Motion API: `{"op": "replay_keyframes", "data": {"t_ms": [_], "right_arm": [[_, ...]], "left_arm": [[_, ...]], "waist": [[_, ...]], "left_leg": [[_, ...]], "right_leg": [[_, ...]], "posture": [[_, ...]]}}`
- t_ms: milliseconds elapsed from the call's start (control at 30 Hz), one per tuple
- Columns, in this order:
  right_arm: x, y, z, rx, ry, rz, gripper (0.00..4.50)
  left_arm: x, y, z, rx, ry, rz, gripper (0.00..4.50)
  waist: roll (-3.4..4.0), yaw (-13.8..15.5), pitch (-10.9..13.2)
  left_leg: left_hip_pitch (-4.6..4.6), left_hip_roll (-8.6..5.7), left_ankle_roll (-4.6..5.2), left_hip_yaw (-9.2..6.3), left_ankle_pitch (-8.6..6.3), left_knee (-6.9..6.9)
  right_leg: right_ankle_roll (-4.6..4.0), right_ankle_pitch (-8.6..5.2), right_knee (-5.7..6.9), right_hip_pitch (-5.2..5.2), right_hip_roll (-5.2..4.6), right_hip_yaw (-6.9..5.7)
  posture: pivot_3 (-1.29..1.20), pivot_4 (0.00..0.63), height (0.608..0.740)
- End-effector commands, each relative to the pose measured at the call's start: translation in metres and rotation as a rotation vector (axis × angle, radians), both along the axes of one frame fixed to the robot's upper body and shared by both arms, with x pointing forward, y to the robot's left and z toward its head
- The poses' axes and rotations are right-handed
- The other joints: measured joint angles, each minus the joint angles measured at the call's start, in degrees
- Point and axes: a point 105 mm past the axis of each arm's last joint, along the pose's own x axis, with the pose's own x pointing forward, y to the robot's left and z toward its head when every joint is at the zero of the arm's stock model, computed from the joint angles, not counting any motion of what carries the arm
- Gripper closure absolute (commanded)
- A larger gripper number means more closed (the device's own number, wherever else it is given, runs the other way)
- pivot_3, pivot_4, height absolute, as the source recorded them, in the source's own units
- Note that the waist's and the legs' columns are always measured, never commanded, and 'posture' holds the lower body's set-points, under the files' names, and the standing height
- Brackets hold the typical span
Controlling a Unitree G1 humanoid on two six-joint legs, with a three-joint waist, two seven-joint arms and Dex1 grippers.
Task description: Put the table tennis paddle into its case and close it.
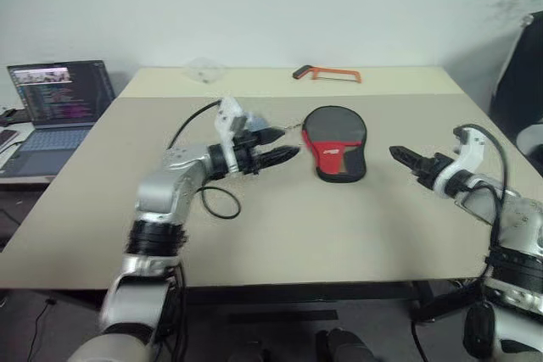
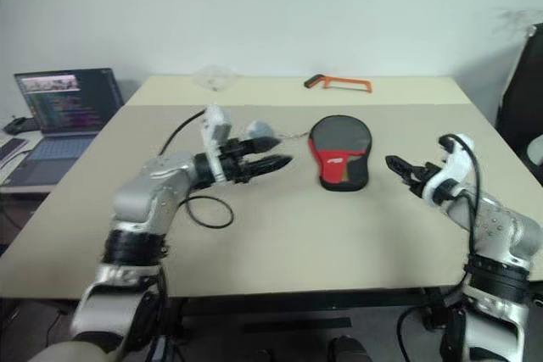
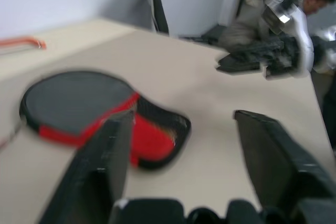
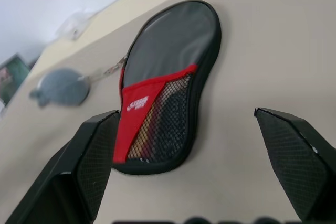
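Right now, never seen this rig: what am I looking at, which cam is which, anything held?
It is a two-armed humanoid robot at a beige table. Two pictures come from its head, looking down; the other two sit on each wrist, looking along that gripper's black fingers. The left gripper and right gripper both stand open, holding nothing. Between them lies the paddle-shaped black fabric case with a red panel and mesh pocket, with a small grey lump on a cord beside it. An orange-handled saw lies at the far edge.
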Motion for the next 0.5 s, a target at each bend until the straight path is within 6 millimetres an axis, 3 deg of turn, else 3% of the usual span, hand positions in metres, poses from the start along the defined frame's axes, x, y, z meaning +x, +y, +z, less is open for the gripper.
{"op": "replay_keyframes", "data": {"t_ms": [33,200,333,500], "right_arm": [[0.006,0.005,-0.007,0.096,0.057,-0.014,0.0],[0.011,0.023,-0.026,0.102,0.11,0.029,0.0],[0.018,0.048,-0.045,0.15,0.157,0.087,0.0],[0.032,0.063,-0.045,0.221,0.152,0.116,0.0]], "left_arm": [[-0.014,0.029,0.017,-0.023,-0.014,0.023,0.02],[-0.016,0.058,0.0,0.158,-0.021,0.118,0.02],[-0.015,0.082,0.0,0.218,-0.05,0.207,0.02],[-0.022,0.078,-0.004,0.222,-0.042,0.201,0.02]], "waist": [[0.0,0.0,0.0],[0.0,0.3,0.0],[-0.01,0.0,0.0],[-0.02,-0.6,0.0]], "left_leg": [[-0.01,0.01,0.0,-0.02,0.0,-0.01],[-0.08,-0.02,0.01,-0.09,0.0,-0.01],[-0.01,-0.01,0.01,-0.03,0.0,0.0],[0.05,0.05,0.01,0.04,0.0,0.0]], "right_leg": [[0.0,0.0,0.0,-0.01,0.0,-0.02],[0.0,0.0,-0.01,-0.05,-0.01,-0.11],[0.01,0.0,-0.03,0.0,-0.01,-0.08],[-0.01,0.01,0.0,0.0,-0.01,-0.03]], "posture": [[0.0,0.15,0.74],[0.0,0.15,0.74],[0.0,0.15,0.74],[0.0,0.15,0.74]]}}
